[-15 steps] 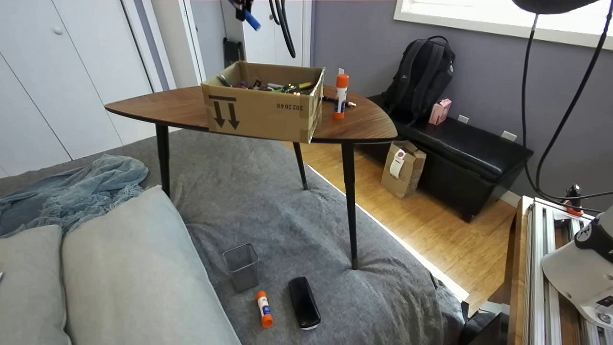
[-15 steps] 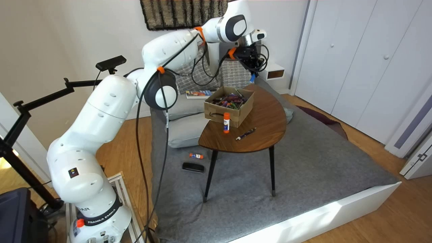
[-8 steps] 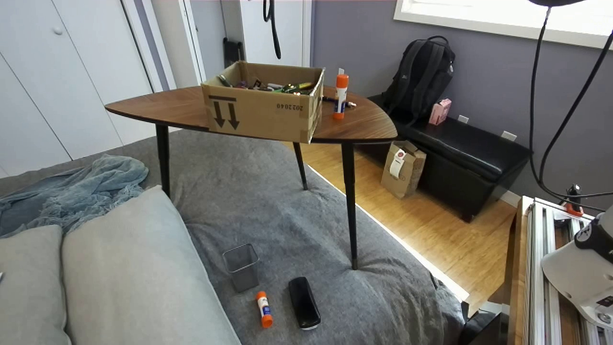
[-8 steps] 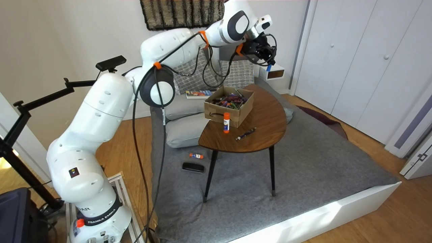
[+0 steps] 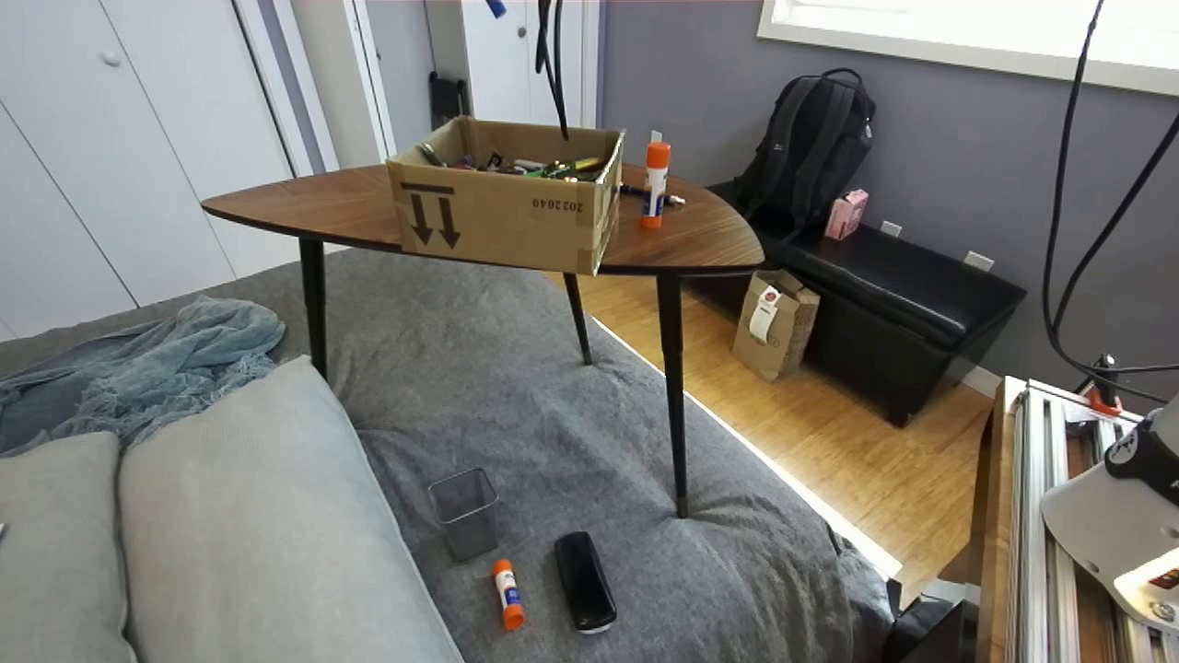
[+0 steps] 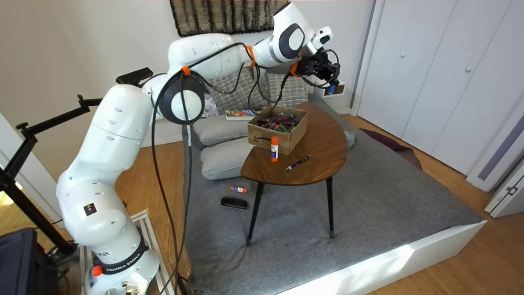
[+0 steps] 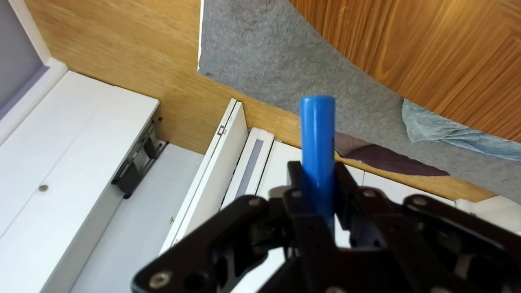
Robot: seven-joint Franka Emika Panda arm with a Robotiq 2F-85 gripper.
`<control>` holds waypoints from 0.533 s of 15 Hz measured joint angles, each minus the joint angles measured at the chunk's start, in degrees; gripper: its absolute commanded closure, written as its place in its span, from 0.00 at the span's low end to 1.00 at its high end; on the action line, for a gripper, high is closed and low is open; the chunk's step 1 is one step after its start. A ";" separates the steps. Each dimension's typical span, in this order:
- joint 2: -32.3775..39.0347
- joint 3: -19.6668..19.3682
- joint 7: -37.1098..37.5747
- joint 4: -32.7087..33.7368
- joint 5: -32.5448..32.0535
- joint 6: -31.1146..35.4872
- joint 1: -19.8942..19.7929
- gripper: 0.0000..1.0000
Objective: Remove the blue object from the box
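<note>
One blue object [image 7: 318, 130] (far end free) in the gripper [image 7: 317, 174].

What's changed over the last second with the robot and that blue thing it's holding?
In an exterior view, the gripper has moved to the picture's right and slightly up, farther from the box, carrying the blue object along. Nothing was newly grasped or let go. The box, upright glue stick and pen on the table stayed put.
</note>
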 measured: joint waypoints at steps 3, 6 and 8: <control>-0.39 0.00 0.04 -0.38 -0.01 0.00 0.14 0.95; -0.37 0.41 -0.43 -0.58 -0.01 3.41 0.20 0.95; -1.21 0.78 -0.60 -2.30 -0.01 9.68 0.54 0.95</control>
